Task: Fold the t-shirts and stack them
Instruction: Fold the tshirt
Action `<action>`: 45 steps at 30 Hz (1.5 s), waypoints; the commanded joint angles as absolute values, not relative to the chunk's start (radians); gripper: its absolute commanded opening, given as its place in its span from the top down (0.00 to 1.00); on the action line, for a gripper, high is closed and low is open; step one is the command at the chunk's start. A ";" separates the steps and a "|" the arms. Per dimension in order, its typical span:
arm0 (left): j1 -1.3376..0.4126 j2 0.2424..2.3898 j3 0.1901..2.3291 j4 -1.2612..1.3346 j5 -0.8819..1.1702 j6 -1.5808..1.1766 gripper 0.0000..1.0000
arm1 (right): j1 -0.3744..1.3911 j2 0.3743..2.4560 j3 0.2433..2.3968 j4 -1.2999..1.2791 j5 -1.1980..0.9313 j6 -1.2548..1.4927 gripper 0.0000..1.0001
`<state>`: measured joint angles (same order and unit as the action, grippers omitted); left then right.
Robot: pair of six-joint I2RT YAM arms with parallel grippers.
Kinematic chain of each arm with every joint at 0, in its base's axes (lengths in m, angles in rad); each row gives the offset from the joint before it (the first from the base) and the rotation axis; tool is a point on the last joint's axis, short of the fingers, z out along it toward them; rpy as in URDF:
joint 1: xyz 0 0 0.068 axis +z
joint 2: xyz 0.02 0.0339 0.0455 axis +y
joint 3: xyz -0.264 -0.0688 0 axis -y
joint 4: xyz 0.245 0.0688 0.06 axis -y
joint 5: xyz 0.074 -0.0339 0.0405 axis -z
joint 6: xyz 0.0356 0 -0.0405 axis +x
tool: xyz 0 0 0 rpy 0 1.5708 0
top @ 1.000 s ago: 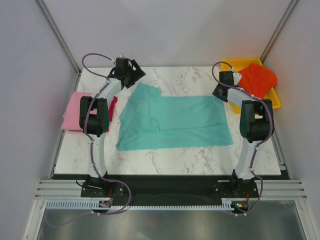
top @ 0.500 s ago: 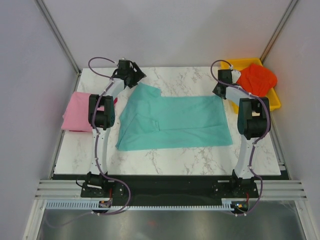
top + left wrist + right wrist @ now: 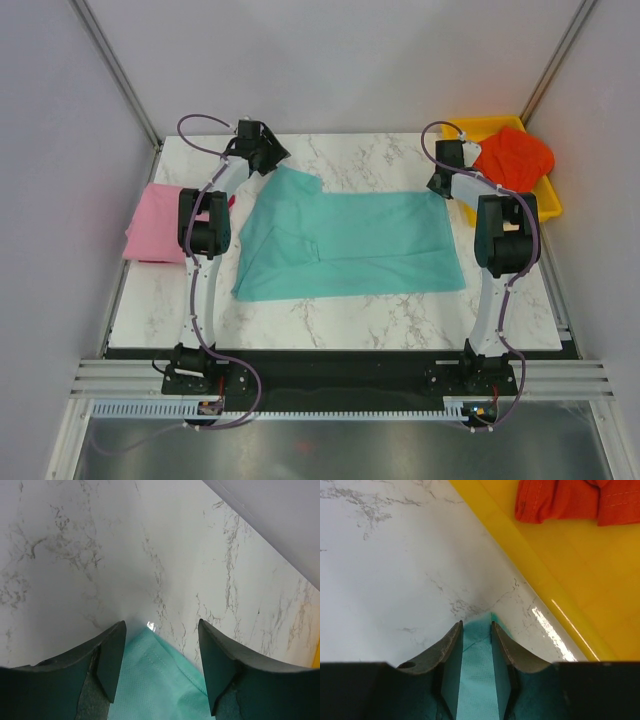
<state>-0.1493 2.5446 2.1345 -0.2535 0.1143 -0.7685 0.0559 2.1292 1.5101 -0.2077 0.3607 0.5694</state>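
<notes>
A teal-turquoise t-shirt point(image 3: 350, 245) lies spread flat across the middle of the marble table. My left gripper point(image 3: 268, 158) is down at its far left corner, jaws wide apart and straddling the pointed cloth tip point(image 3: 155, 680). My right gripper point(image 3: 438, 185) is at the far right corner. Its jaws stand close together, with a narrow strip of the teal cloth point(image 3: 477, 680) between them and a gap still showing. A pink t-shirt point(image 3: 150, 225) lies folded at the left edge with a sliver of the crimson t-shirt point(image 3: 228, 205) beside it. The orange-red t-shirt point(image 3: 515, 158) point(image 3: 570, 500) sits crumpled in the tray.
A yellow plastic tray point(image 3: 545, 205) stands at the far right corner of the table, and its rim point(image 3: 560, 580) runs just right of my right gripper. Grey walls enclose the table at the back and sides. Bare marble point(image 3: 100, 540) lies beyond the shirt's far edge.
Both pairs of jaws have narrowed around the shirt's far corners. The left gripper has shifted slightly at its corner. The shirt itself lies as before.
</notes>
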 commanded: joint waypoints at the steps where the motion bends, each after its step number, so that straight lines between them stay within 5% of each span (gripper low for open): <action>1: -0.150 2.563 2.151 -0.325 0.061 -0.758 0.33 | 0.055 2.146 1.548 -0.213 0.377 0.554 0.63; 18: -0.156 2.560 2.141 -0.356 0.087 -0.741 0.68 | 0.055 2.158 1.565 -0.227 0.387 0.549 0.65; 28: -0.164 2.536 2.102 -0.357 0.064 -0.718 0.57 | 0.055 2.166 1.566 -0.232 0.388 0.549 0.63; 34: -0.167 2.542 2.115 -0.357 0.072 -0.700 0.79 | 0.055 2.172 1.583 -0.236 0.399 0.537 0.63; 37: -0.167 2.531 2.114 -0.354 0.066 -0.690 0.93 | 0.055 2.180 1.591 -0.241 0.402 0.534 0.66; 38: -0.167 2.527 2.115 -0.353 0.066 -0.684 0.98 | 0.055 2.180 1.592 -0.241 0.399 0.532 0.76; 43: -0.167 2.482 2.092 -0.327 0.072 -0.670 0.98 | 0.055 2.172 1.591 -0.241 0.396 0.532 0.99; 45: -0.167 2.462 2.069 -0.315 0.072 -0.667 0.98 | 0.054 2.166 1.586 -0.239 0.402 0.532 1.00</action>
<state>-0.1593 2.5313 2.1006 -0.2977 0.0811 -0.7242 0.0563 2.1719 1.5566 -0.2478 0.3763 0.5369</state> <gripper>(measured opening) 0.030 0.011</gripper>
